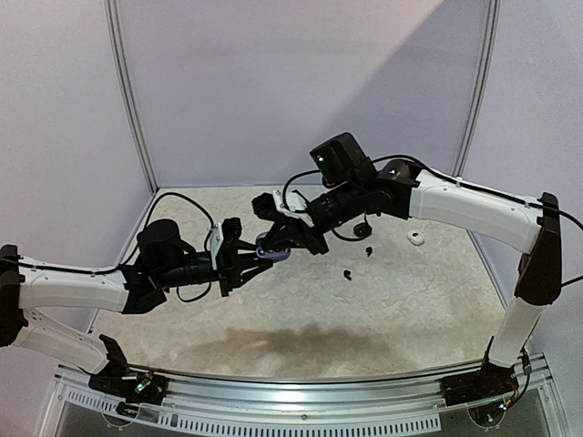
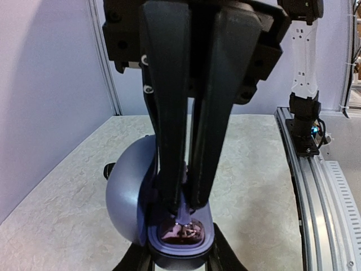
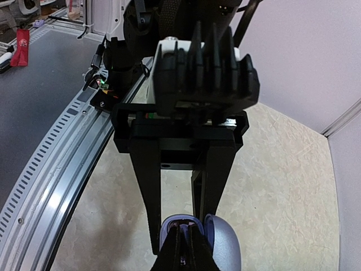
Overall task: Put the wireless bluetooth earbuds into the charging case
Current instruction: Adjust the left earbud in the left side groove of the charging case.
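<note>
My left gripper (image 1: 262, 252) is shut on the base of an open bluish-purple charging case (image 1: 272, 247) and holds it above the table. In the left wrist view the case's rim (image 2: 181, 246) faces the camera and its domed lid (image 2: 127, 195) stands open at the left. My right gripper (image 1: 290, 242) reaches in from above. Its fingers (image 2: 172, 169) are shut on a pale bluish earbud (image 2: 186, 217) at the case's dark inner well. In the right wrist view the right gripper (image 3: 188, 244) is over the case (image 3: 224, 245), and the earbud is mostly hidden.
A small round white object (image 1: 416, 238) lies on the table at the right. Two black earbuds (image 1: 351, 274) (image 1: 367, 250) lie nearer the middle. A small black object (image 2: 109, 169) lies behind the lid. The metal rail (image 2: 321, 186) runs along the table's near edge.
</note>
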